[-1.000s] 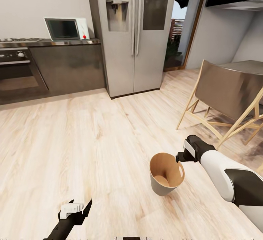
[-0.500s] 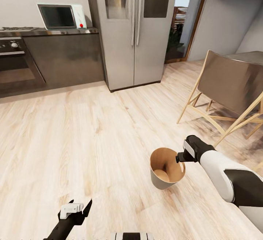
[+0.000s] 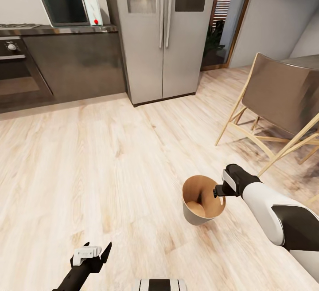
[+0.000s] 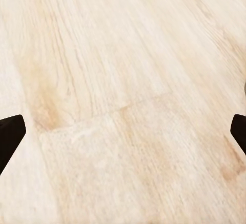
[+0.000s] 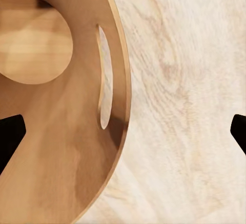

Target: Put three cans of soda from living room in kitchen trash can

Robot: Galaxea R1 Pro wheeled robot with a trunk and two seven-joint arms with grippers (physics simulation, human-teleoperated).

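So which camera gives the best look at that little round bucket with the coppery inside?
The head view: the whole grey-beige bucket with its brown inner wall stands on the pale wood floor. The right wrist view gives a close-up of its inside and a slot.

Right arm (image 3: 274, 213): glossy white shell, then a dark grey-black segment toward 4 o'clock; black wrist with a white plate.
Right gripper (image 3: 217, 191): small, black; finger shape hard to tell in head view.
Left gripper (image 3: 91, 253): black pointed fingers, white block on top.
Left arm (image 3: 73, 277): slim, black.
Base part (image 3: 159, 285): white and black striped, at 6 o'clock.
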